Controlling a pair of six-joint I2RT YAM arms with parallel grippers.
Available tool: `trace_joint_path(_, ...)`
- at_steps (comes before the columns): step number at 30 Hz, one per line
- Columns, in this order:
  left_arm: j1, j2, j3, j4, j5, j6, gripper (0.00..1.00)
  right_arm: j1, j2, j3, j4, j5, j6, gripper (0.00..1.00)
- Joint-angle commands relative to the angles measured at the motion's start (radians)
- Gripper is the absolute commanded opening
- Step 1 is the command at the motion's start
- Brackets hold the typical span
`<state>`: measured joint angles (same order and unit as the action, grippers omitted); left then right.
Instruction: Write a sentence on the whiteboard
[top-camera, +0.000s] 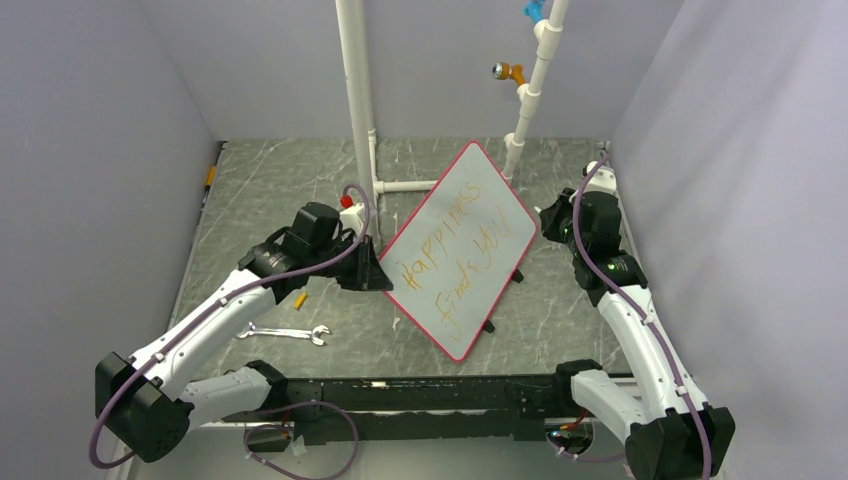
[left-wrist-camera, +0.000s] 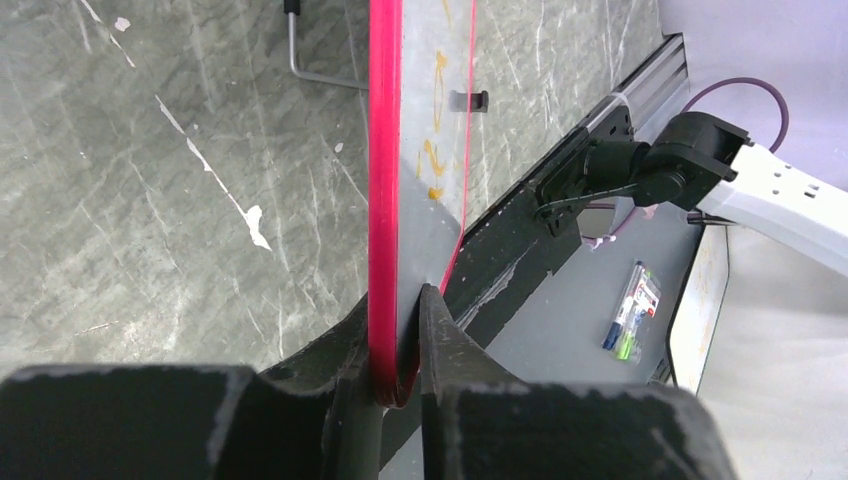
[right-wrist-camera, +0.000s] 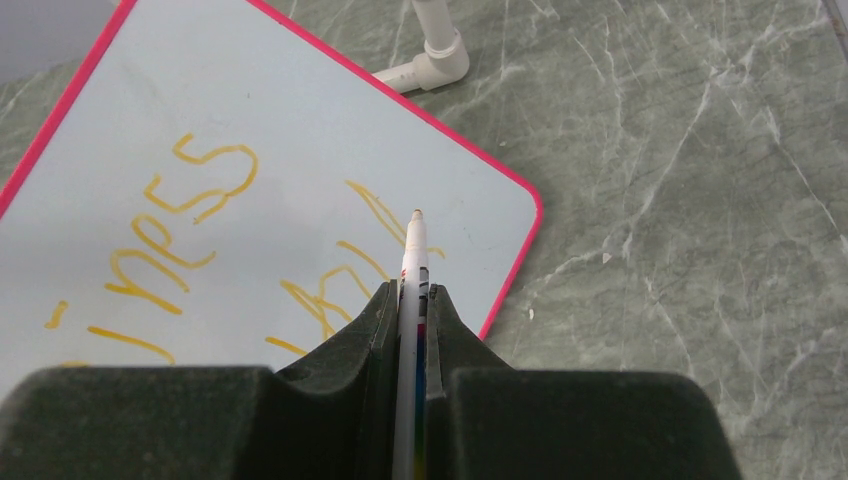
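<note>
Top external view is showing the whiteboard (top-camera: 470, 178) raised cornerwise over the middle of the table (top-camera: 260, 190), between the two arms. The sentence (top-camera: 455, 255) is running across it in two orange-yellow lines; I am reading the upper as "Happiness" and the lower as something like "finds you". The left gripper (top-camera: 375, 272) is reaching in at the board's left corner, and from its wrist camera the fingers (left-wrist-camera: 445, 345) are standing close on either side of the red frame; whether they are pinching it or only bracketing it I cannot tell. The right gripper (top-camera: 556, 218) is sitting at the board's right corner, its fingers pressed together on a white marker (right-wrist-camera: 413, 250), whose tip is pointing over the last strokes of the lower line; contact I cannot make out. To my eye the writing is looking finished or nearly so, leaving little beyond lifting the marker clear and letting the board go.
</note>
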<state>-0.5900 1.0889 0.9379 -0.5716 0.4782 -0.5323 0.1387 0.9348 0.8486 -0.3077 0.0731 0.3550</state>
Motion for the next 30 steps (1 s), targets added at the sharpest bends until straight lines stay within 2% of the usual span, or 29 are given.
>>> trace_joint_path(1, -0.026, 0.004, 0.023, -0.087, -0.016, 0.097, 0.18, -0.001, -0.008, -0.003, 0.011, 0.002, -0.016, 0.0)
trace_joint_path(13, -0.027, -0.005, 0.002, -0.045, 0.01, 0.075, 0.32, -0.001, -0.005, -0.005, 0.015, 0.001, -0.014, 0.0)
trace_joint_path(23, -0.035, -0.004, 0.002, -0.045, 0.0, 0.075, 0.38, -0.001, -0.004, -0.003, 0.015, -0.002, -0.014, 0.0)
trace_joint_path(30, -0.036, -0.04, 0.012, -0.084, -0.071, 0.114, 0.53, -0.001, -0.005, 0.0, 0.01, 0.0, -0.019, 0.0)
